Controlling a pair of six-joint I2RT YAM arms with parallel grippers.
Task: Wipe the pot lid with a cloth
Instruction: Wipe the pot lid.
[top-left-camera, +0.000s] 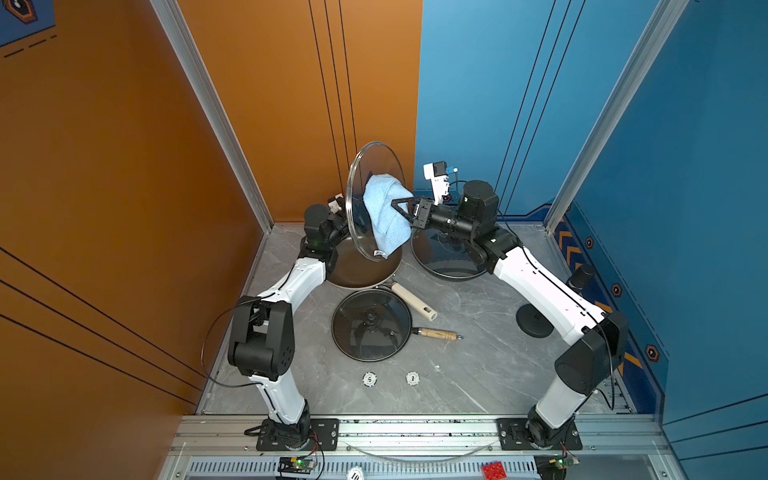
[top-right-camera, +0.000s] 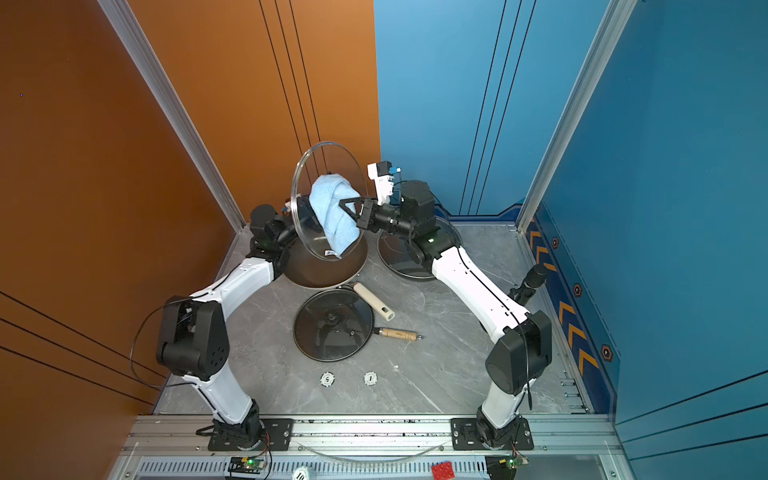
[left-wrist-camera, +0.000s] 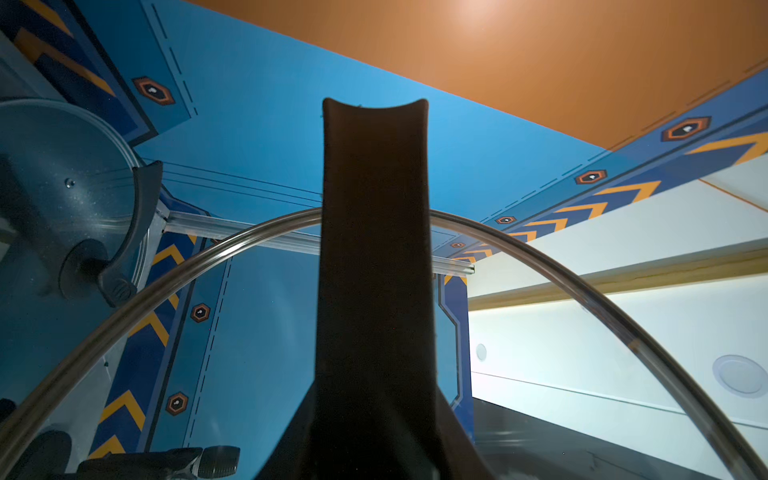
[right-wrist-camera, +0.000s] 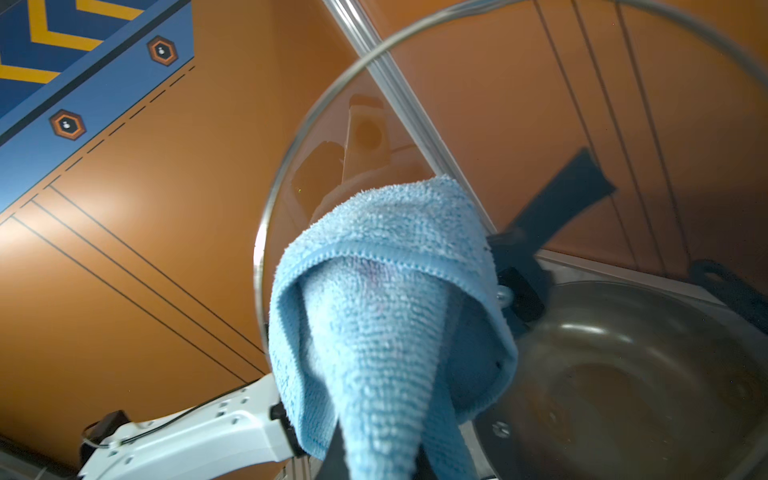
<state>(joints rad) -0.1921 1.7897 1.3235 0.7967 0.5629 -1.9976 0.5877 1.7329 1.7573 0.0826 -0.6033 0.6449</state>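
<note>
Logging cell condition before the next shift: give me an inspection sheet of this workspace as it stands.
Surface: grey marble table, no spills seen.
Job's things: glass lid held on edge above brown pan; blue cloth against it.
Clutter: lidded black pan, second lidded pan, two chips.
Claws: left claw shut on glass lid's handle; right claw shut on blue cloth.
Cables: black cable loops beside left arm.
Surroundings: orange wall, blue wall.
</note>
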